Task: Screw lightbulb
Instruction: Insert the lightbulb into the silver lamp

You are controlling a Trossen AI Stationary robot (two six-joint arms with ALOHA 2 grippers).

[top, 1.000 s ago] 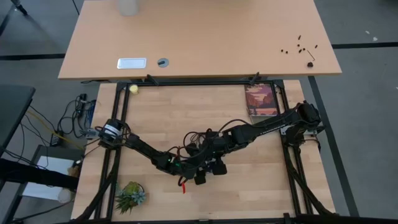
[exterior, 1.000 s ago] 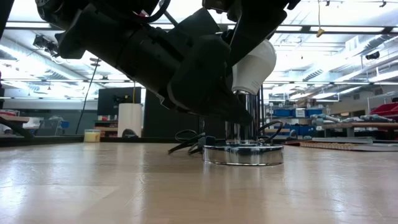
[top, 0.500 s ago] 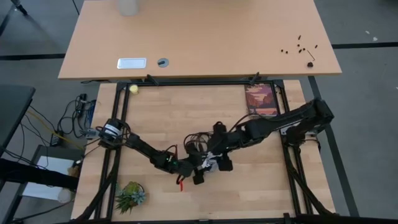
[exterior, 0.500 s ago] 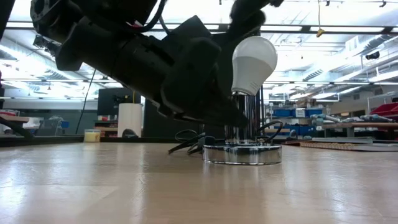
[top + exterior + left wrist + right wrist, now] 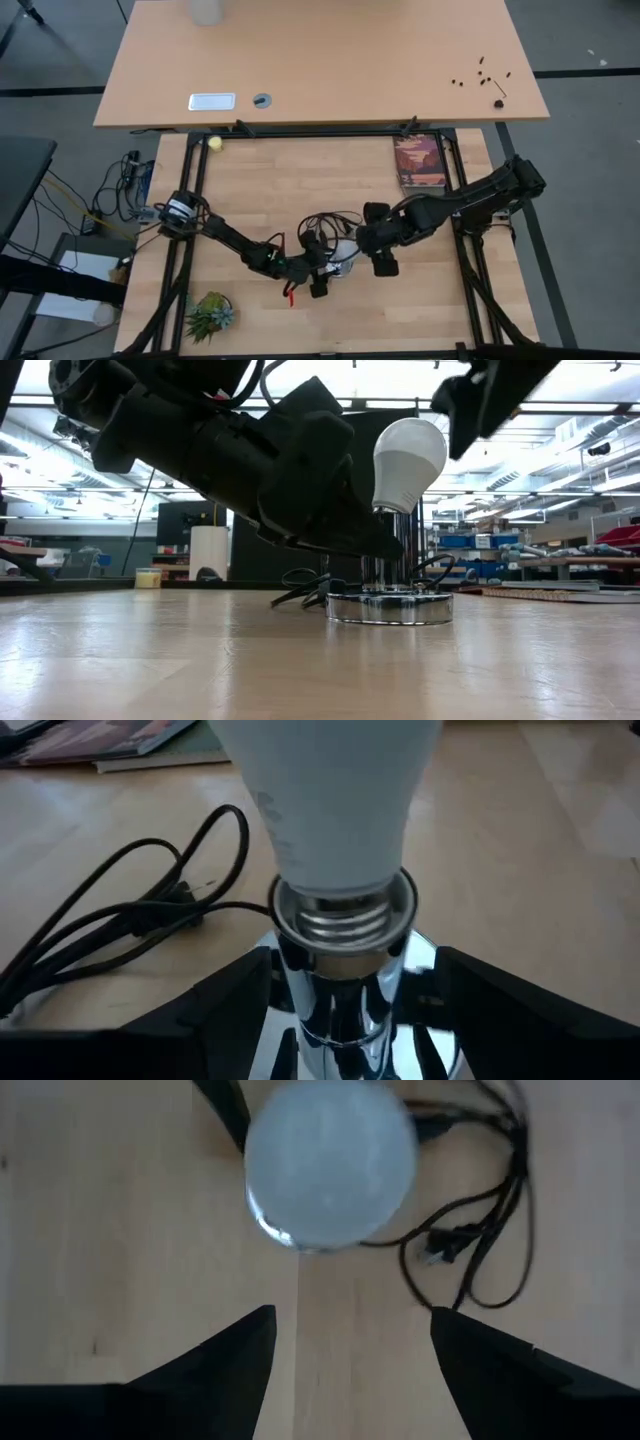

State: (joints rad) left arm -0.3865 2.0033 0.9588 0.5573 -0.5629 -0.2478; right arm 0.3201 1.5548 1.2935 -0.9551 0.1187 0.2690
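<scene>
White lightbulb (image 5: 408, 452): we list it seated in the chrome socket (image 5: 391, 605), long axis upright, dome up, threads showing. Left gripper (image 5: 345, 1020) straddles the socket stem, fingers spread; right gripper (image 5: 350, 1350) above, spread, holding nothing. Risk: we judge a half-threaded bulb could tilt or cross-thread.

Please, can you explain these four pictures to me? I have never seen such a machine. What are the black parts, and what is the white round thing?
Two robot arms work at a wooden table. One camera looks down from above, one looks across at table height, and one sits on each wrist. The white thing is the lightbulb, standing in a shiny lamp socket with a black cord. The left gripper brackets the socket post. The right gripper is open above the bulb, holding nothing. A book and a small plant also lie there.
</scene>
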